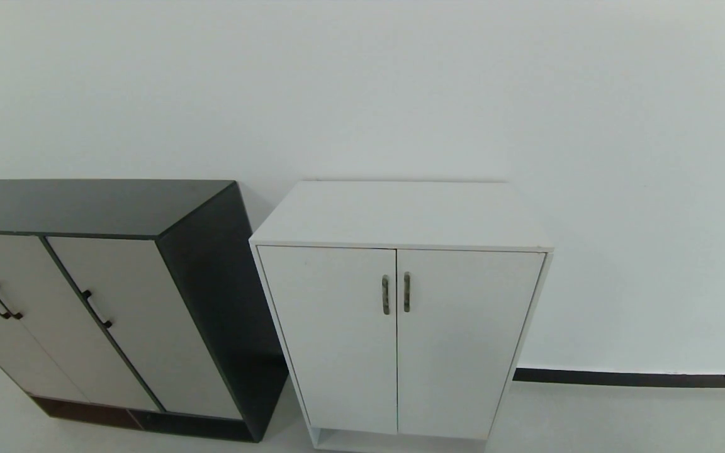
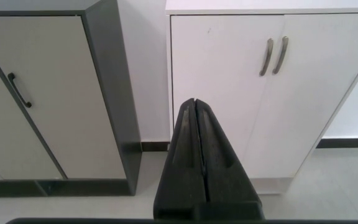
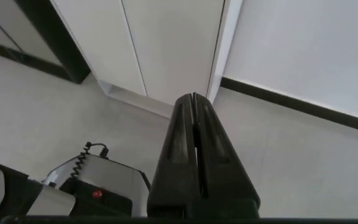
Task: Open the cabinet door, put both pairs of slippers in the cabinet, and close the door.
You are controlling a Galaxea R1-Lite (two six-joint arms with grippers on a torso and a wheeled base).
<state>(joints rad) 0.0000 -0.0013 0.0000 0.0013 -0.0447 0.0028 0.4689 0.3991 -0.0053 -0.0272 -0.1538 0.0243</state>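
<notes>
White cabinet (image 1: 331,340): is standing on the floor (image 1: 589,421) against the wall (image 1: 400,94), at 6 o'clock from the centre of the head view. Both of its doors are lying shut and flush with each other.
Door handles: the 9 o'clock handle (image 1: 386,294) and the 3 o'clock handle (image 1: 406,292) are standing upright, one on each side of the door seam, in the upper part of the doors.
Dark cabinet (image 1: 211,302): is standing at 9 o'clock from the white cabinet, just beside it with a narrow gap between them. Its pale doors are also lying shut.
Baseboard (image 1: 620,377): is running as a black strip along the foot of the wall, at 3 o'clock from the white cabinet's base.
Left end effector (image 2: 194,106): is keeping its fingers pressed together with nothing between them. It is facing the white cabinet's front, apart from it.
Right end effector (image 3: 194,99): is holding nothing, fingers pressed together. It is hovering over the floor, pointing toward the white cabinet's lower 3 o'clock corner without touching it.
</notes>
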